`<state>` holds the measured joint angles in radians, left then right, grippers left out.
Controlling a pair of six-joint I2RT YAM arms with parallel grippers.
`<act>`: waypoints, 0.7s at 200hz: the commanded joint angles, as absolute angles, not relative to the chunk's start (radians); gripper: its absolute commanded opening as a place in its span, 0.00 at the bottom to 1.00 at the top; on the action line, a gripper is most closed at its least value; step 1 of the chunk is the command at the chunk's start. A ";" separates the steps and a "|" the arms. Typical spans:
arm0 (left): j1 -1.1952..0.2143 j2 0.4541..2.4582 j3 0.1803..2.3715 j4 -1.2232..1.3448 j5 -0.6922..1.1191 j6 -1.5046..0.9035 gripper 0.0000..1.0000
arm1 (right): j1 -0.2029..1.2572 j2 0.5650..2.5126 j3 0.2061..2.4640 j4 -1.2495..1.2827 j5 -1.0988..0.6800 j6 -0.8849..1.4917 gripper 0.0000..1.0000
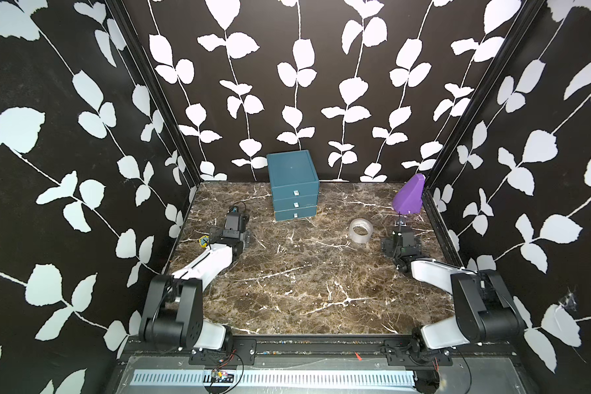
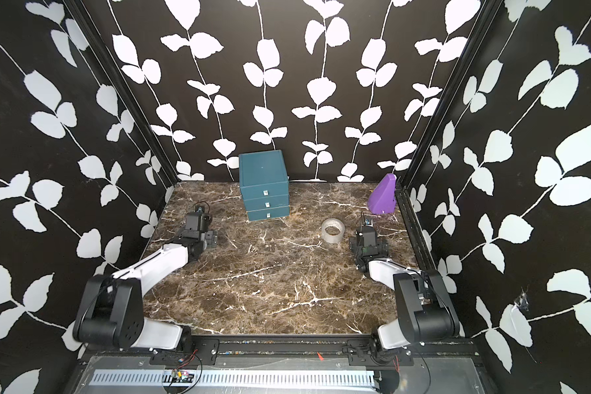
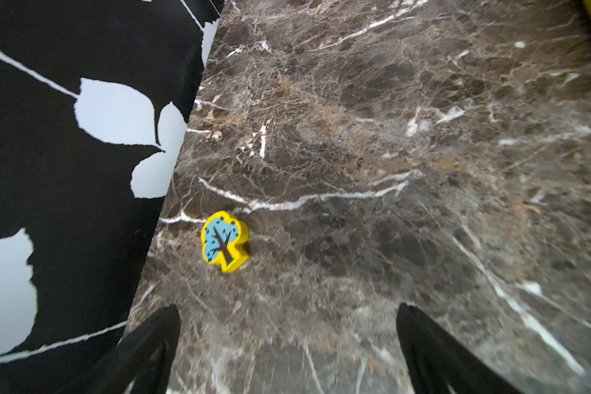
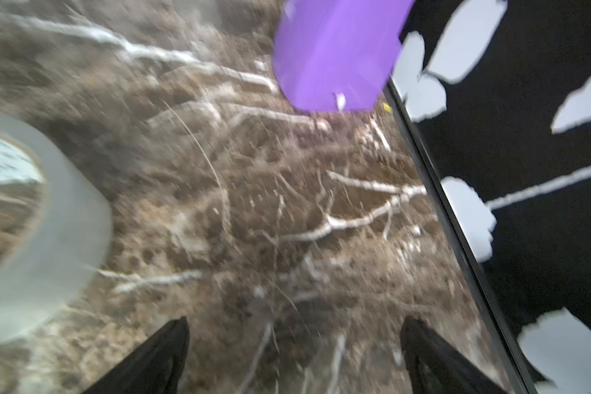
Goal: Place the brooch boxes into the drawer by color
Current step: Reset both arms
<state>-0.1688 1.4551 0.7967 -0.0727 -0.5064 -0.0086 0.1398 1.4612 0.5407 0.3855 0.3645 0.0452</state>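
Left of the drawer chest point(image 1: 294, 191), a yellow tree piece point(image 3: 224, 240) lies near my left gripper point(image 3: 287, 307), jaws spread wide, empty. The drawer chest stands against the back wall point(image 1: 321, 85), drawers pushed in. Right of it: tape roll point(image 1: 361, 231), my right gripper point(image 4: 294, 319), likewise spread and empty, purple wedge point(image 1: 408, 198).

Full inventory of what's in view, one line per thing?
Teal-blue chest of three stacked drawers: one, teal with silver pulls, back centre of table, drawers look shut.
Clear tape roll: one, translucent, lying flat right of the chest.
Purple plastic wedge: one, purple, back right corner.
Yellow tree-shaped block: one, yellow rim, blue face, by the left wall.
Brooch boxes: none visible.
Brown marble-pattern table: one, brown with white veins, underneath everything.
Left tool: one, black, open and empty, near the tree block.
Right tool: one, black, open and empty, beside the tape roll.
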 commanded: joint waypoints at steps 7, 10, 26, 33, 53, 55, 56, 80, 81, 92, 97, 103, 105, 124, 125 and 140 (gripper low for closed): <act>-0.133 1.481 0.767 0.145 -0.455 0.048 0.99 | 0.049 1.459 0.407 0.764 0.191 0.011 0.99; -0.130 1.484 0.759 0.167 -0.448 0.050 0.99 | 0.035 1.474 0.393 0.802 0.174 0.021 0.99; -0.107 1.501 0.720 0.265 -0.429 0.045 0.99 | 0.009 1.550 0.372 0.958 0.129 0.031 0.99; -0.098 1.510 0.707 0.301 -0.404 0.043 0.99 | 0.011 1.521 0.396 0.852 0.121 0.026 0.99; -0.096 1.551 0.684 0.364 -0.368 0.045 0.99 | 0.011 1.538 0.383 0.901 0.119 0.025 0.99; -0.096 1.556 0.682 0.366 -0.364 0.046 0.99 | 0.011 1.533 0.385 0.890 0.119 0.025 0.99; -0.096 1.559 0.681 0.370 -0.362 0.046 0.99 | 0.010 1.530 0.386 0.883 0.120 0.025 0.99; -0.095 1.601 0.688 0.431 -0.343 0.075 0.99 | 0.010 1.526 0.387 0.872 0.119 0.025 0.99; -0.095 1.602 0.689 0.431 -0.342 0.077 0.99 | 0.010 1.525 0.387 0.868 0.119 0.025 0.99; -0.094 1.608 0.720 0.366 -0.323 0.075 0.99 | 0.010 1.525 0.388 0.864 0.120 0.023 0.99; -0.094 1.612 0.715 0.382 -0.316 0.081 0.99 | 0.009 1.527 0.386 0.872 0.119 0.024 0.99; -0.093 1.604 0.703 0.401 -0.313 0.082 0.99 | 0.009 1.523 0.388 0.861 0.119 0.024 0.99; -0.093 1.598 0.695 0.405 -0.313 0.082 0.99 | 0.009 1.521 0.388 0.856 0.119 0.025 0.99; -0.093 1.541 0.585 0.548 -0.338 0.069 0.99 | 0.009 1.523 0.388 0.860 0.119 0.023 0.99; -0.094 1.539 0.581 0.553 -0.338 0.068 0.99 | 0.010 1.522 0.389 0.859 0.119 0.024 0.99; -0.093 1.523 0.536 0.618 -0.342 0.068 0.99 | 0.010 1.523 0.389 0.860 0.119 0.024 0.99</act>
